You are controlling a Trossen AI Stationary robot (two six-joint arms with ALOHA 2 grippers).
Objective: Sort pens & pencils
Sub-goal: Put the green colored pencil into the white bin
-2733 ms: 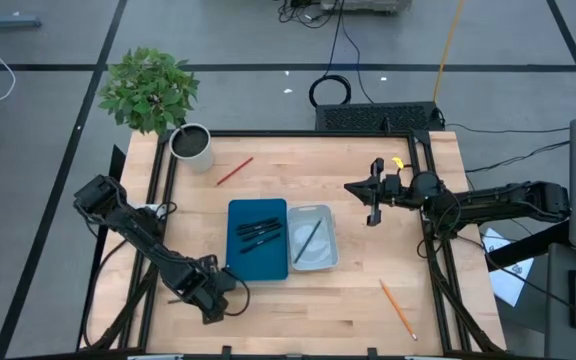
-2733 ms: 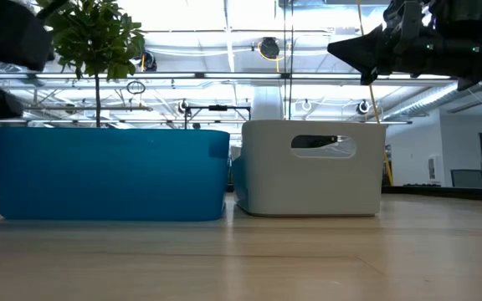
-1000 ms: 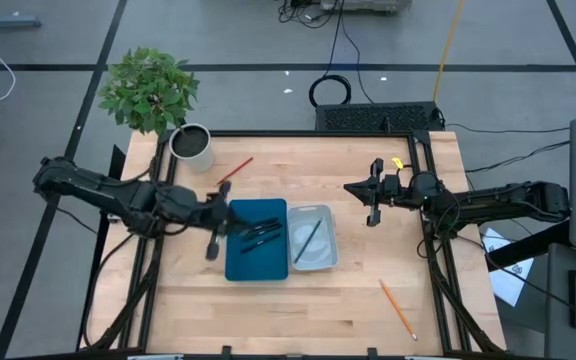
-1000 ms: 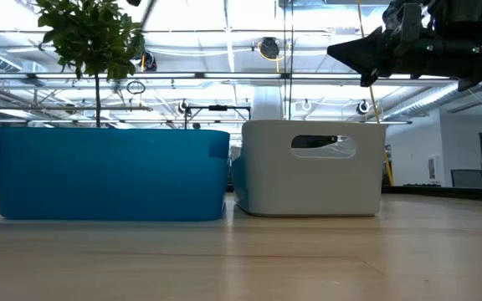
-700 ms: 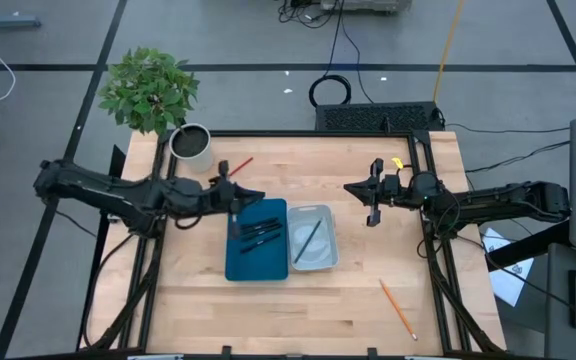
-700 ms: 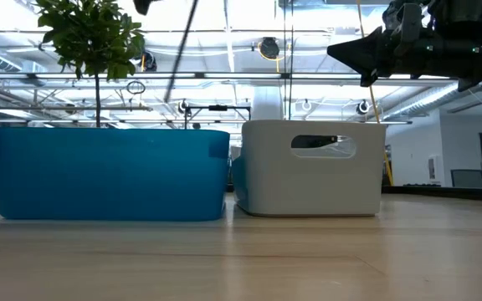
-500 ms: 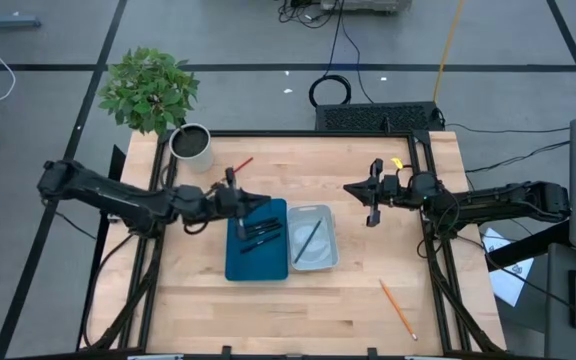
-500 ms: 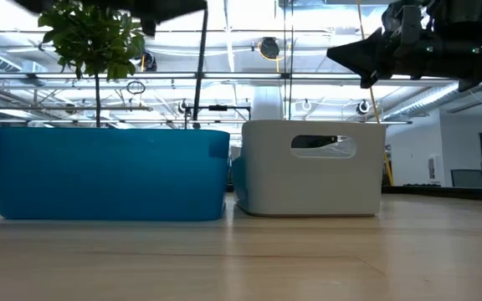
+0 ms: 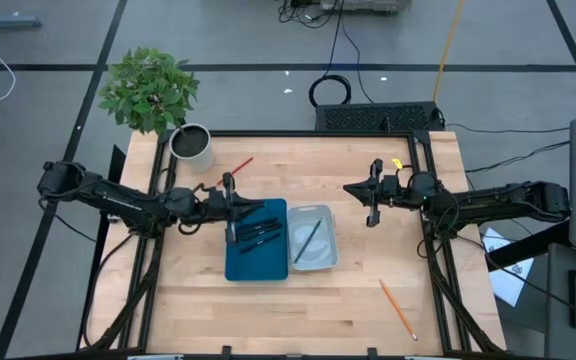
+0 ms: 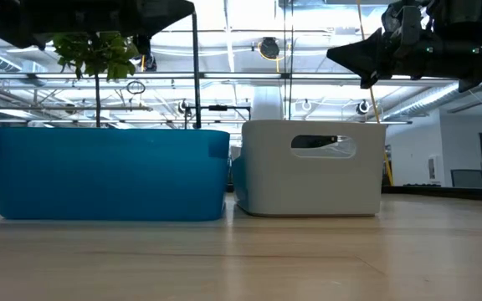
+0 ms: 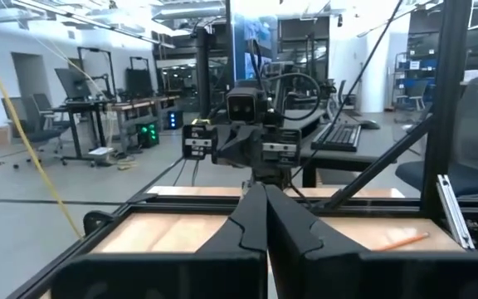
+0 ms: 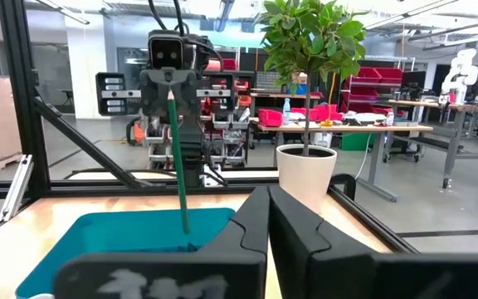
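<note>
At the table's left rear corner a leafy plant (image 9: pixel 148 88) overhangs the edge beside a white pot (image 9: pixel 191 145), and a red pencil (image 9: pixel 236 169) lies on the wood just right of the pot. Right of these, the left gripper (image 9: pixel 230 196) hangs over the left edge of the blue tray (image 9: pixel 234 262), fingers closed on a dark green pencil (image 12: pixel 178 162) that stands nearly upright with its lower end dipping into the tray; the low view shows it as a thin dark vertical line (image 10: pixel 196 71) above the tray's rim. Several black pens (image 9: pixel 260 232) lie inside the blue tray. Touching its right side, the white tray (image 9: pixel 326 214) holds one dark pencil (image 9: pixel 308 240) lying at a slant. Farther right, the right gripper (image 9: pixel 372 203) waits above bare table with its fingers pressed together, holding nothing. Near the front right corner, well apart from both trays, an orange pencil (image 9: pixel 398 309) rests on the table (image 9: pixel 328 300)
</note>
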